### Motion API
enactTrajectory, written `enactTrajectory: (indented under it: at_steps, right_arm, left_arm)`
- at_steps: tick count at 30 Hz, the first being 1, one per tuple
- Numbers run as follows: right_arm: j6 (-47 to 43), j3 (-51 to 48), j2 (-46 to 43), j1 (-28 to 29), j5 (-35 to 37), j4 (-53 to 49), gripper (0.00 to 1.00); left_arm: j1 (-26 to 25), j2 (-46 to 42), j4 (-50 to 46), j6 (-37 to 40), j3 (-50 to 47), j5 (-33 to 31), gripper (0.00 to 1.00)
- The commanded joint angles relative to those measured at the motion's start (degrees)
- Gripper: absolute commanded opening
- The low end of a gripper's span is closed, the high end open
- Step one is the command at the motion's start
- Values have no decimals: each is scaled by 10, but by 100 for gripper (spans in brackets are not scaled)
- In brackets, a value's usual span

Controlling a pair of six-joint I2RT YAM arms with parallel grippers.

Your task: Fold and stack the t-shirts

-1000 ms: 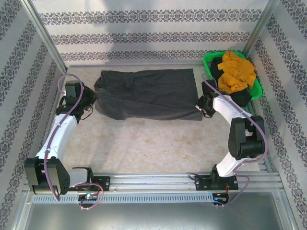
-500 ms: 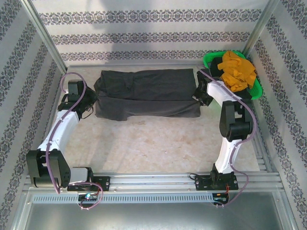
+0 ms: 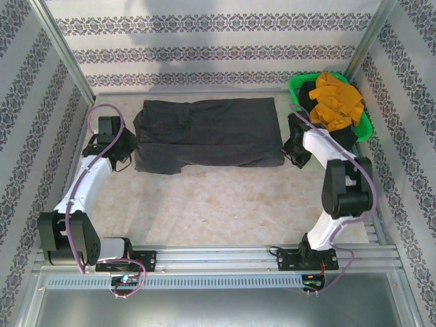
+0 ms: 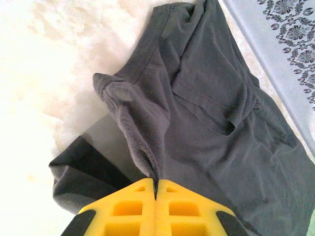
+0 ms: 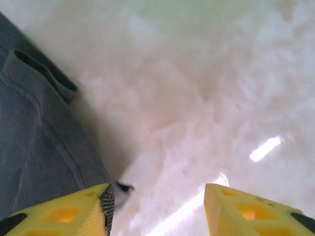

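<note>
The left end effector (image 4: 155, 189) is clamping a fold of the charcoal t-shirt (image 4: 206, 113) lying ahead of it. The right end effector (image 5: 157, 196) is standing apart, just beside the shirt's edge.

The charcoal-grey t-shirt (image 3: 208, 133) is soft, matt knit cloth with stitched hems. The fold just ahead of the left gripper (image 4: 155, 186) shows a fuzzier, rougher inner face. That gripper's fingers (image 4: 128, 209) are yellow moulded plastic, matt, with sunken pockets. Beyond the tips of the right gripper (image 5: 156, 191) the table (image 5: 206, 98) is pale, smooth and glossy — it catches a bright glint. Out to that gripper's side, the basket (image 3: 294, 87) is shiny green plastic, holding crumpled matt cloth — the mustard-orange t-shirt (image 3: 335, 102).
</note>
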Motion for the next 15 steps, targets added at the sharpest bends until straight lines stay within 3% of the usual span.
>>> enactTrajectory:
  at_steps: [1, 5, 10, 15]
  right_arm:
    - [96, -55, -48, 2, -54, 37, 53]
    - [214, -113, -84, 11, -92, 98, 57]
    - [351, -124, -69, 27, -124, 169, 59]
    - [398, -115, -25, 44, -156, 182, 51]
  left_arm:
    - [4, -44, -40, -2, 26, -25, 0]
    - [9, -80, -64, -37, 29, -26, 0]
    - [14, -121, -15, -99, -16, 12, 0]
    - [16, -124, 8, -114, -37, 35, 0]
